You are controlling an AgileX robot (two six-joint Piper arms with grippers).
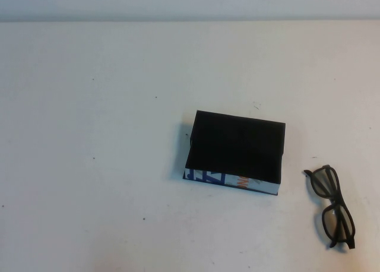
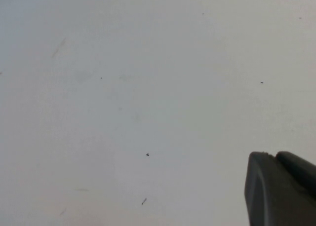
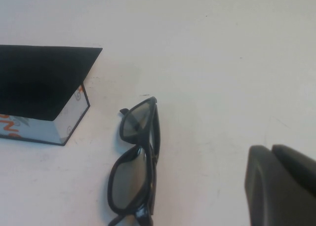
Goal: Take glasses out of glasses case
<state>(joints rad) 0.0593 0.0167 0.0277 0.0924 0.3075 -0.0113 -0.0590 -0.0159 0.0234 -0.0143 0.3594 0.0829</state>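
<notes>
A white table (image 1: 107, 135) seen from above holds two things. Near the middle right sits the glasses case (image 1: 234, 153), a flat rectangular black box with one white side printed in blue and orange letters, that side facing the robot. To its right, apart from it and nearer the robot, lie the glasses (image 1: 332, 206), a pair of black thick-framed plastic glasses with squarish dark lenses, flat on the table and outside the case, so the task looks already done. Neither arm appears in the high view. The right wrist view shows what the high view cannot: the right gripper (image 3: 281, 186) is a dark shape at the edge of the picture, near the glasses (image 3: 136, 162) and not touching them, with the case's corner (image 3: 44, 88) beyond; whether its claw is apart or together cannot be told. The left wrist view shows only bare table and a dark part of the left gripper (image 2: 279, 189), well away from both objects; its claw state also cannot be told. The glasses are probably light, stiff and somewhat slippery, with lenses that scratch easily, so the thick bridge or the frame's top bar seems the safest place to grip.
</notes>
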